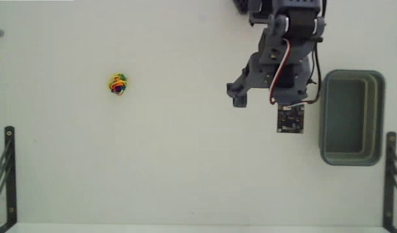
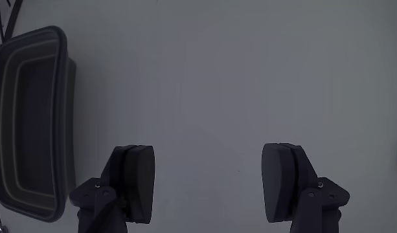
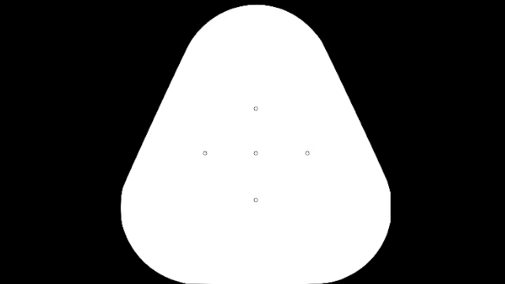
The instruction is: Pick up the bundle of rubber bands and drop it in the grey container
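Note:
The bundle of rubber bands [image 1: 118, 84] is a small multicoloured clump lying alone on the white table at the left of the fixed view. The grey container [image 1: 324, 116] stands at the right edge of that view, and nothing shows inside it. In the wrist view the grey container [image 2: 63, 129] is at the left. My gripper [image 1: 266, 97] hangs over bare table just left of the container, far right of the bundle. The wrist view shows the gripper [image 2: 211, 178] open wide, its two dark fingers [image 2: 136, 175] apart with only table between them.
Black metal brackets stand at the table's lower left [image 1: 7, 168] and lower right [image 1: 392, 175] in the fixed view. The arm's body enters from the top right [image 1: 285, 19]. White tabletop stretches between the bundle and the gripper.

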`<action>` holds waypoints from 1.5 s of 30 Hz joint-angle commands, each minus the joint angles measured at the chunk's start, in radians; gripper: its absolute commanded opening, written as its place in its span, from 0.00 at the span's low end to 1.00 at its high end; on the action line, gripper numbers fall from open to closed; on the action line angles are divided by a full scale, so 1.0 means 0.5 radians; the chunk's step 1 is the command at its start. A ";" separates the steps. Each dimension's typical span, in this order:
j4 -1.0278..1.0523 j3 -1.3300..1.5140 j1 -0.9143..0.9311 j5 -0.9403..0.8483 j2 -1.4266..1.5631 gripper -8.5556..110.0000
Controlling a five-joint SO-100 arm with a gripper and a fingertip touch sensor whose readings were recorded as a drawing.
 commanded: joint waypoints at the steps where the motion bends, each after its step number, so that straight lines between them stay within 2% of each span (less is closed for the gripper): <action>1: 0.005 0.010 0.009 0.009 0.070 1.00; 13: 0.005 0.010 0.035 0.009 0.070 1.00; 45: 0.005 0.010 0.784 0.009 0.070 1.00</action>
